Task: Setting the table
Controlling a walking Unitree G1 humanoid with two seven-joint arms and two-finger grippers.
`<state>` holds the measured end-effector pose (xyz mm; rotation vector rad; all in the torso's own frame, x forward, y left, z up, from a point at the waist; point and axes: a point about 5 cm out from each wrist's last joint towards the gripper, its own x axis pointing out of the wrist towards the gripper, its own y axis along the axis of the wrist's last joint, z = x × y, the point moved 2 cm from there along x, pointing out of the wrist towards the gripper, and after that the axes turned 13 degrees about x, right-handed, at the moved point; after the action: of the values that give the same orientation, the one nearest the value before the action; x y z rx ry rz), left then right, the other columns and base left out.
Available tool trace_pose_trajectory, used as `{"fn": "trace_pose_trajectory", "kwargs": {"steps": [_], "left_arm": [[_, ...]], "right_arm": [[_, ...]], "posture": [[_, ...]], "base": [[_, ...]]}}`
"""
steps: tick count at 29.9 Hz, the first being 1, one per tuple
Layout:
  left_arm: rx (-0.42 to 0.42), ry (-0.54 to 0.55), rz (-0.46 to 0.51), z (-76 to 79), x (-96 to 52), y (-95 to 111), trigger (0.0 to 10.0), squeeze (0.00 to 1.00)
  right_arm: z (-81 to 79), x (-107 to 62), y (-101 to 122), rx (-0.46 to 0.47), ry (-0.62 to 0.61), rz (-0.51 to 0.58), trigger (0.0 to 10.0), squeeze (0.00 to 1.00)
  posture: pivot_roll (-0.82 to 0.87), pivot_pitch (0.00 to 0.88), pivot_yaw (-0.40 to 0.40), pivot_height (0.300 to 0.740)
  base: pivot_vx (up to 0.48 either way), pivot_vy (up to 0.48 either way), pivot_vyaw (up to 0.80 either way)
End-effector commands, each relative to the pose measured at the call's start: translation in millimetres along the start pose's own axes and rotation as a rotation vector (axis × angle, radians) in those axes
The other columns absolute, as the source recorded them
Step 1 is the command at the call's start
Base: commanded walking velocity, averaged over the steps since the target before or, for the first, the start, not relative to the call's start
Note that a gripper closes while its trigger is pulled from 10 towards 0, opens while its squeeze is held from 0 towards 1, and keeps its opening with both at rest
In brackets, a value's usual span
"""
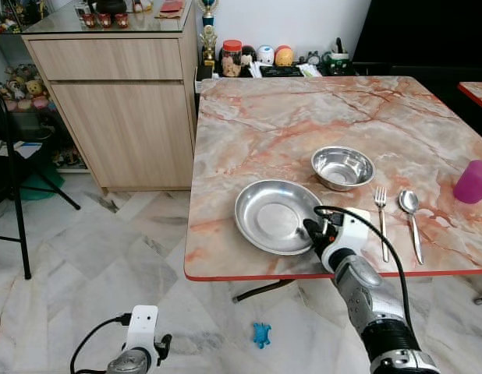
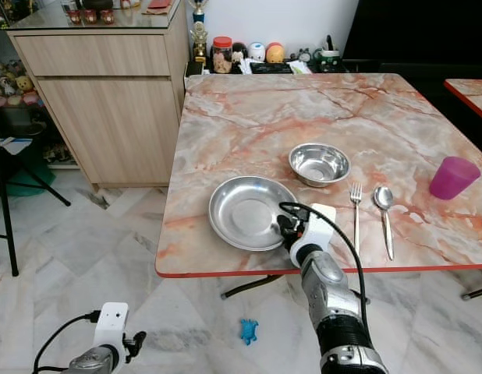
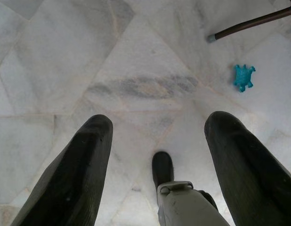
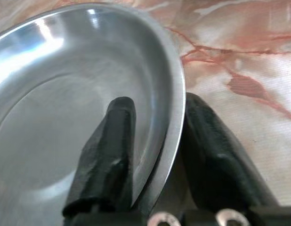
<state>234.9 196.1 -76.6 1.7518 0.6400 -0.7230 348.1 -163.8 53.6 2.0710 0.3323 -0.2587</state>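
On the table [image 1: 272, 117], the plate [image 1: 274, 214] lies near the near edge, with the bowl [image 1: 342, 167] just beyond it to the right. Right of the plate lie the fork [image 1: 381, 218], then the spoon [image 1: 412, 220] beside it. The cup [image 1: 473, 181] stands further right. A cabinet [image 1: 116, 93] stands left of the table. What seems a small toy [image 1: 261, 334] lies on the floor [image 1: 108, 257] below the table's near edge.

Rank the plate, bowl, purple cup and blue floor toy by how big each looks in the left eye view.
1. Steel plate, its rim clamped by the right gripper.
2. Steel bowl, clearly smaller.
3. Purple cup, partly cut off at the frame edge.
4. Blue toy on the floor, smallest; it lies farther off, so it may look undersized.
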Motion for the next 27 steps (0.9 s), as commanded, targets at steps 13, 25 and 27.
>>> {"fn": "trace_pose_trajectory", "kwargs": {"steps": [13, 25, 27], "left_arm": [[0.015, -0.002, -0.026, 2.1, -1.1, -7, 10.0, 0.00], [-0.007, 0.065, -0.050, -12.0, -3.1, -15, 10.0, 0.00], [-0.030, 0.070, -0.052, -14.6, -3.5, -16, 10.0, 0.00]], "right_arm": [[-7.4, -3.5, 7, 0.038, 0.041, 0.092, 0.0, 0.00], [-46.7, -31.0, 38, 0.093, 0.275, 0.423, 10.0, 0.00], [-49.1, -37.8, 45, 0.099, 0.296, 0.476, 10.0, 0.00]], "posture": [[0.03, 0.000, -0.033, 0.740], [0.02, 0.000, -0.013, 0.740], [0.01, 0.000, -0.011, 0.740]], "base": [[0.000, 0.000, 0.00], [0.000, 0.000, 0.00], [0.000, 0.000, 0.00]]}}
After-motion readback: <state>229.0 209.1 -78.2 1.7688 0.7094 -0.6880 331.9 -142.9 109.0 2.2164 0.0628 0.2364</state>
